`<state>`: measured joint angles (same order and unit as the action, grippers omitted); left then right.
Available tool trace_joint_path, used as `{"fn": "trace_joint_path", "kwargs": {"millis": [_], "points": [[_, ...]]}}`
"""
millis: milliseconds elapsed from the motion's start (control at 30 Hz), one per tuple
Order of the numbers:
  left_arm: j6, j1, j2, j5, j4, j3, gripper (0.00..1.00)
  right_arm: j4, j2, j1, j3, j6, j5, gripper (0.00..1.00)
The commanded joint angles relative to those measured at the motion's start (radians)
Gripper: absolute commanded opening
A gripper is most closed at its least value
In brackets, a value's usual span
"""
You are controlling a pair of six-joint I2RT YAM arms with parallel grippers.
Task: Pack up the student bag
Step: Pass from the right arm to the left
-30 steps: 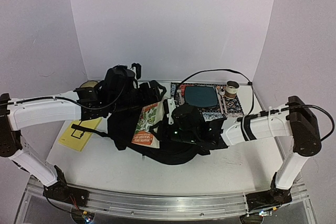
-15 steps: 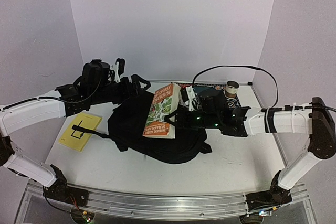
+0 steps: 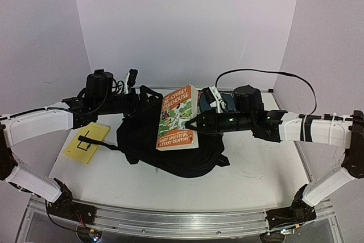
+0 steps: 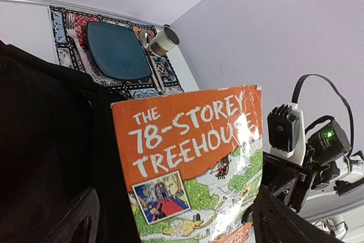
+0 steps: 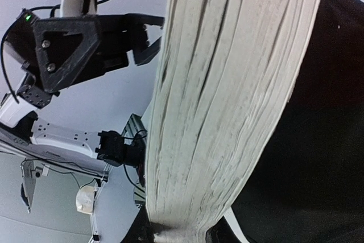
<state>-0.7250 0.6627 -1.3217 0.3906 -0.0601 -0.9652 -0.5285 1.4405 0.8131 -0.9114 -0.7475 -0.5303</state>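
Right gripper: clamped on the right-hand long edge of an orange-and-green paperback book, titled "The 78-Storey Treehouse". The book is held off the table, tilted, with its cover towards the overhead camera. It hangs above the middle of the soft black fabric backpack, which lies on the white table between the two arms.

Left gripper: fingers spread wide, at the backpack's far left corner by the straps. I cannot tell whether a finger touches the fabric.

Against half a second ago: the book sits higher and nearer the back wall, and the right arm has drawn back a little to the right. A second ago the book lay low against the backpack. The left arm has barely shifted.

Hidden: a small cup shows only in the left wrist view, beside a teal plate on a patterned mat. Overhead, the right wrist covers the cup, and book and arm cover most of the plate. The right wrist view gives only the book's page edges with the backpack behind. The backpack's opening is not discernible in any view.

Edges: a flat yellow pad lies near the left table edge, with a black strap across it. Bare tabletop runs between the backpack and the near metal rail. The lilac walls stand close on three sides.
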Motion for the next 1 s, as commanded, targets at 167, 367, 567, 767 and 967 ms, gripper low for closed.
{"fn": "trace_joint_path", "kwargs": {"millis": [167,367,567,767,967], "points": [[-0.052,-0.023,-0.042,0.126,-0.123,0.0,0.95,-0.145,-0.085,0.0,-0.1,0.037,-0.149,0.0],[-0.121,-0.027,-0.07,0.194,-0.217,0.013,0.95,-0.164,-0.099,0.0,-0.123,0.039,-0.172,0.0],[-0.291,-0.028,-0.107,0.329,-0.49,0.066,0.85,-0.182,-0.094,0.0,-0.129,0.04,-0.184,0.0],[-0.387,-0.027,-0.089,0.377,-0.645,0.092,0.6,-0.193,-0.08,-0.012,-0.111,0.038,-0.188,0.0],[-0.41,-0.027,-0.036,0.337,-0.665,0.112,0.12,-0.191,-0.073,-0.02,-0.081,0.034,-0.107,0.01]]}}
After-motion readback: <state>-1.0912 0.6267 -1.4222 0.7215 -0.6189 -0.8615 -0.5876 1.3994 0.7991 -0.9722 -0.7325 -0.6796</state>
